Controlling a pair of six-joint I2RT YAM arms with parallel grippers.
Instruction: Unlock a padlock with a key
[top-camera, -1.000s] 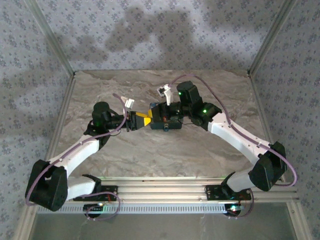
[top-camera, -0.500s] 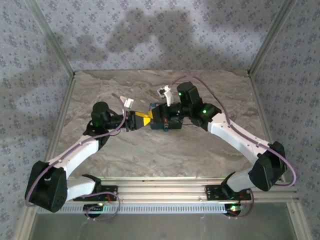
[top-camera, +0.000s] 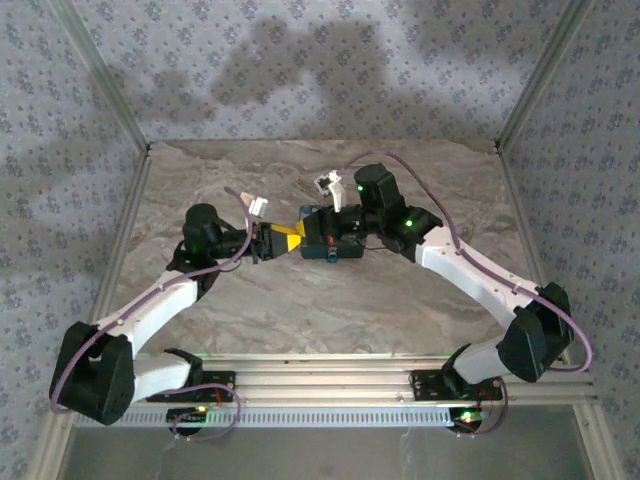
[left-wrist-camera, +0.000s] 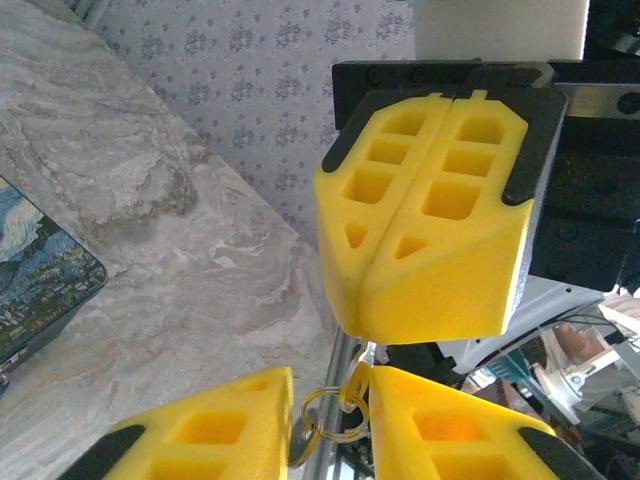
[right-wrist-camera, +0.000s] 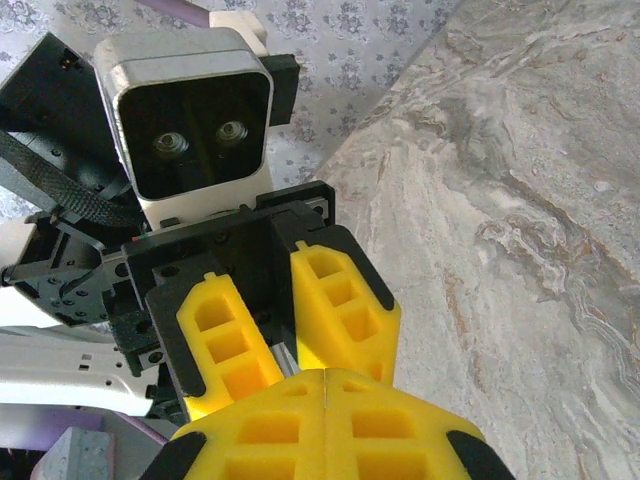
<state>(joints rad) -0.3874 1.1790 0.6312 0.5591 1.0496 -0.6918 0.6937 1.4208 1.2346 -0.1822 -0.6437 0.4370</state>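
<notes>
Left wrist view, far left: chunky rectangular box with the blue-and-yellow night-sky print lies flat, face up, on the marbled grey-beige desk, partly cut off by the frame edge.

Bottom centre: left claw, yellow fingers a narrow gap apart. A thin pale-yellow wire ring sits in that gap. Cannot tell whether it is pinched, and the key is mostly hidden.

Right of centre: right claw hangs just above the left one, its yellow fingers pressed together along the seam, holding the key.

Top view: both claws meet tip to tip at mid-desk.
</notes>
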